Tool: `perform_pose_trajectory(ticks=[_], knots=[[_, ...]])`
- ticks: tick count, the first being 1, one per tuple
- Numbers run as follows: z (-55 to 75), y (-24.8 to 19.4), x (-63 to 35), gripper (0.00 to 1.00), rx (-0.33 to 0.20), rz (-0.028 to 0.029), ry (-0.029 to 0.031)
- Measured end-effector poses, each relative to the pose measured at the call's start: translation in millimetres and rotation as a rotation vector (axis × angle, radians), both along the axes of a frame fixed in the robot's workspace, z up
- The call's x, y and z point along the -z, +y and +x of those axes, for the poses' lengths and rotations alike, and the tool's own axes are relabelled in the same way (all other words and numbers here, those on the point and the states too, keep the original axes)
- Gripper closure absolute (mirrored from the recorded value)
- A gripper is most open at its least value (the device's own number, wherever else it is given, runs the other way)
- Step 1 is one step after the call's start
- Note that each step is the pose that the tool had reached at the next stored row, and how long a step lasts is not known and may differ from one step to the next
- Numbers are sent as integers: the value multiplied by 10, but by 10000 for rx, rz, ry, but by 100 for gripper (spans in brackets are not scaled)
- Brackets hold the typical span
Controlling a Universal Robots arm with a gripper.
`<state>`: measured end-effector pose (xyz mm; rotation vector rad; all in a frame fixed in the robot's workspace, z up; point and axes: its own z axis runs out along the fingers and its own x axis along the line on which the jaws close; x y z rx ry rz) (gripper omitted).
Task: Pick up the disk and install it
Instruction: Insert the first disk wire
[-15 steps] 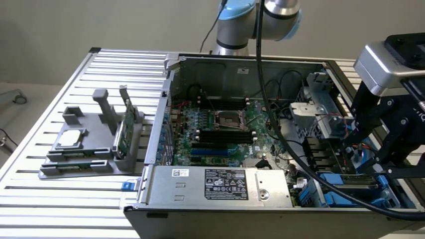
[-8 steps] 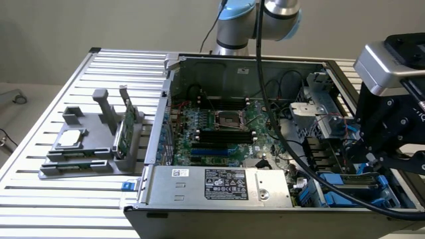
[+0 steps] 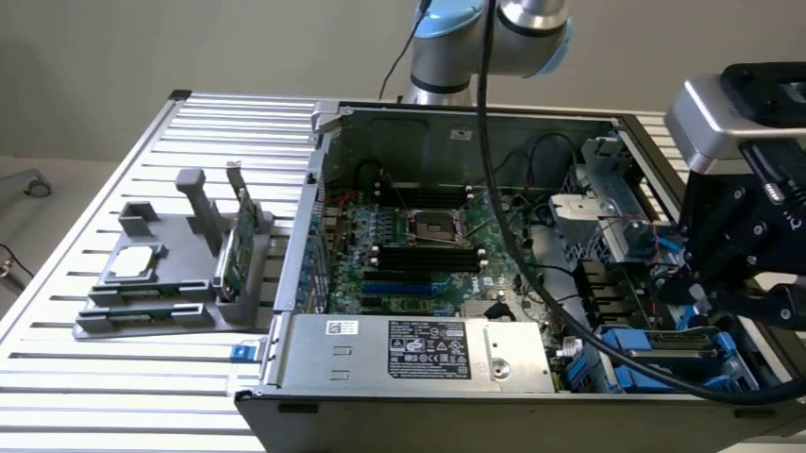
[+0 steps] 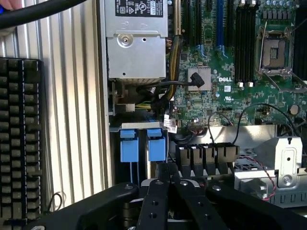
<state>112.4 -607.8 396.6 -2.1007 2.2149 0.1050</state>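
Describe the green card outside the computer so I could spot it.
Find the open computer case; to the exterior view's left of it, a grey stand sits on the slatted table. The card stands on edge in that stand, thin and green, unlike the flat silver processor chip lying beside it.

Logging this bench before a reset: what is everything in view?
Open metal computer case: one, grey, on the slatted aluminium table
Motherboard: one, green, inside the case
Box-shaped power supply: one, silver, at the case's edge
Plastic tabs: two, blue, beside the power supply
Plastic stand: one, grey, exterior view's left, holding a flat silver processor chip and green circuit card
Keyboard: one, black, on the table
Cable: one, black, across the case
Robot arm: one, silver-blue, behind the case
Hand: one, black, near the tabs
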Motion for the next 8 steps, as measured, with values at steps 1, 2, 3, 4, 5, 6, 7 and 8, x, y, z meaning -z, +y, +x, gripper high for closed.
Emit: perform_pose_trajectory(ticks=[1,2,3,4,5,6,7,8], knots=[[0,0,4,87,150,20,0],[0,0,7,87,293,38,0],[0,0,11,85,444,59,0],[0,0,15,79,593,77,0],[0,-1,19,79,744,96,0],[0,-1,24,73,889,116,0],[0,0,28,67,1039,134,0],[0,0,34,67,1207,151,0]])
